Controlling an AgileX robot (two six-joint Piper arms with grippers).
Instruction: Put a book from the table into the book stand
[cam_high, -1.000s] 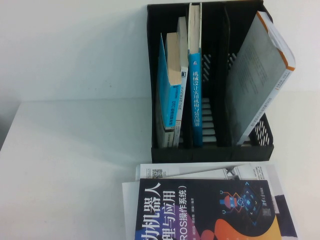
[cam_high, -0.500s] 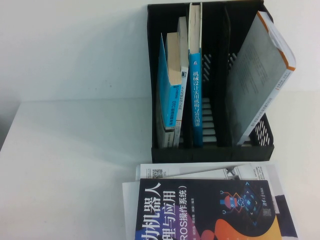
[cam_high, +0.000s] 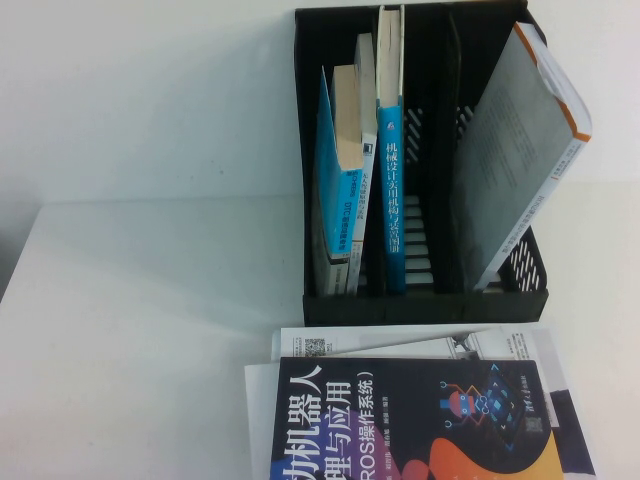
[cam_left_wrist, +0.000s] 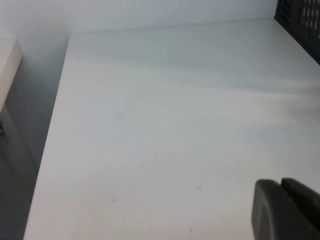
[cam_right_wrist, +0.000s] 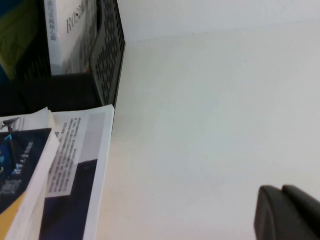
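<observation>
The book (cam_high: 333, 180) with the bright blue cover is already inside the book stand (cam_high: 420, 305). It sits in the slot nearest my left side. It stands on its short end, so its long side runs up and down. It tips a little, with its top leaning toward my left. The blue cover faces my left, and I can see the tan edge of its pages near the top.

So I think the job is as good as done. The book is off the table (cam_high: 150, 330) and in its slot. All that may be left is to keep my arms out of the way.

Next to it, in the middle slot, stands a tall blue-spined book (cam_high: 390, 190). In the slot on my right, a grey-covered book (cam_high: 515, 160) leans over a lot. In front of the stand, a dark navy robot book (cam_high: 410, 420) lies flat on some white printed sheets (cam_high: 400, 340).

My left gripper (cam_left_wrist: 281, 200) hangs above bare table, well away from the stand, and its fingers are pressed together with nothing in them. My right gripper (cam_right_wrist: 282, 205) hangs above the table on the right side of the stand, fingers pressed together and holding nothing too.
</observation>
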